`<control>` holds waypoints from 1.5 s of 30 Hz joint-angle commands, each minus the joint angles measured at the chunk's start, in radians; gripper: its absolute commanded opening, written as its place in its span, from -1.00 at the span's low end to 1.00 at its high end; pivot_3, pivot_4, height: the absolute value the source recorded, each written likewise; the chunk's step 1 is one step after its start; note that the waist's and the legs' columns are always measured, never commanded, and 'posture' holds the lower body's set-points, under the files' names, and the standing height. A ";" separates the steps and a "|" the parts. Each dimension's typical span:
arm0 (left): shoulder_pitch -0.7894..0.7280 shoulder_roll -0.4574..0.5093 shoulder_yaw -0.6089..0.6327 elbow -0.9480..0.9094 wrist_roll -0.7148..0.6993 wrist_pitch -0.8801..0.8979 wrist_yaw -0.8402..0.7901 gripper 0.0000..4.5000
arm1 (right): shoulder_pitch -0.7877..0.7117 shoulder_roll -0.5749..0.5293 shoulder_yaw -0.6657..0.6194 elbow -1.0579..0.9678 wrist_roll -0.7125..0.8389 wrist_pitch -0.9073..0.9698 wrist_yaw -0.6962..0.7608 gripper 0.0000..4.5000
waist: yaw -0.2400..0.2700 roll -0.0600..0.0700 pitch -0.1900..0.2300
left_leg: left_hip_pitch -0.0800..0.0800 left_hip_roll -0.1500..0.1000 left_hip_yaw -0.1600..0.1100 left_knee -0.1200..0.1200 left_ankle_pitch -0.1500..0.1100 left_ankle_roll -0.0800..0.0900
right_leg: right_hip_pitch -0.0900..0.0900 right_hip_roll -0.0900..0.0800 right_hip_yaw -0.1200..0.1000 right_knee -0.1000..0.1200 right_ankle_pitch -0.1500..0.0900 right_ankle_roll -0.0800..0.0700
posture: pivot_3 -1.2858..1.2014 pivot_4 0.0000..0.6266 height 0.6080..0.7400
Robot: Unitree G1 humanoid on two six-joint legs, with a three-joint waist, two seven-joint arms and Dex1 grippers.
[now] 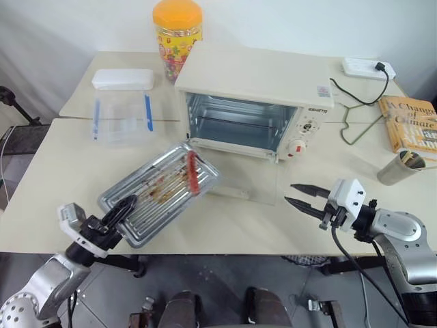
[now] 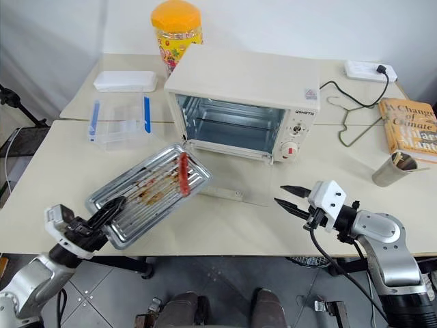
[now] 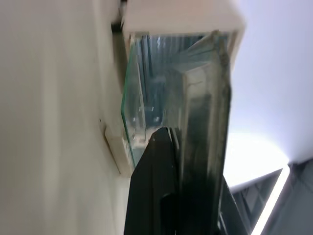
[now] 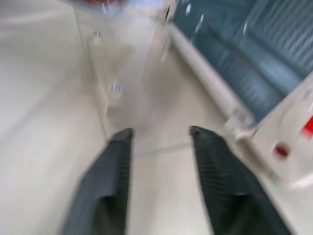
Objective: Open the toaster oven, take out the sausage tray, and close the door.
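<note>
The left hand point(image 1: 125, 205) is clenched on the near corner of the tray point(image 1: 160, 193), held tilted beyond its fingertips, just above the surface point(image 1: 54, 178). Thin, stiff metal, probably light and greasy; the sausage point(image 1: 192, 172) could roll. The right hand point(image 1: 301, 195), fingers parted and empty, points at the door point(image 1: 246, 183) lying flat before the oven point(image 1: 254, 102); I'd lift it by the handle.

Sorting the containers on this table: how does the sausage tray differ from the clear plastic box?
The sausage tray is silver ribbed metal; the clear plastic box is see-through with blue clips. The tray is tilted, held by the left gripper; the box rests flat on the table. The tray carries a red sausage. Both are rectangular.
</note>
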 commanded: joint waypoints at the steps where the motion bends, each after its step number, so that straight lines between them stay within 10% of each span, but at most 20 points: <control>1: 0.099 -0.016 0.023 -0.091 -0.030 -0.043 -0.070 -1.00 | -0.021 0.002 -0.011 0.067 0.001 -0.009 0.013 -0.82 | -0.003 0.000 0.000 | 0.000 0.000 0.001 0.000 -0.001 0.000 | 0.000 0.000 0.001 0.000 0.000 0.000 | 0.03 -0.52 1.00; 13: 0.216 -0.301 0.093 -0.339 -0.030 -0.377 -0.021 -1.00 | -0.248 0.074 0.107 0.414 -0.030 0.000 0.154 -0.99 | -0.007 0.001 -0.001 | 0.001 0.001 0.005 0.001 -0.004 0.002 | 0.000 0.001 0.004 -0.003 0.000 0.000 | 0.03 -0.52 1.00; 23: 0.169 -0.355 0.014 -0.426 -0.030 -0.527 0.098 -1.00 | -0.300 0.148 0.040 0.380 0.096 0.100 0.177 -0.99 | 0.009 0.001 -0.001 | 0.000 0.002 0.005 0.003 -0.005 0.003 | 0.001 0.002 0.004 -0.004 0.000 0.000 | 0.03 -0.52 1.00; 35: 0.201 -0.304 -0.069 -0.490 -0.030 -0.554 0.115 -1.00 | -0.395 0.198 -0.227 0.046 0.581 0.563 -0.108 -0.99 | 0.009 0.001 -0.001 | -0.001 0.008 0.005 0.003 -0.007 0.003 | 0.000 0.002 0.004 -0.004 0.000 0.000 | 0.03 -0.52 1.00; 40: 0.198 -0.229 -0.102 -0.484 -0.030 -0.542 0.118 -1.00 | -0.394 0.127 -0.203 -0.004 0.537 0.582 -0.076 -0.99 | 0.019 0.002 -0.001 | -0.001 0.009 0.006 0.003 -0.008 0.003 | -0.002 0.004 0.004 -0.005 0.000 0.000 | 0.03 -0.52 1.00; 45: 0.196 -0.117 -0.162 -0.426 -0.030 -0.436 0.071 -1.00 | -0.303 0.035 -0.186 -0.063 0.408 0.488 -0.011 -0.44 | 0.021 0.002 -0.001 | -0.002 0.004 0.007 0.003 -0.009 0.003 | -0.002 0.004 0.005 -0.005 0.000 -0.001 | 0.03 -0.52 1.00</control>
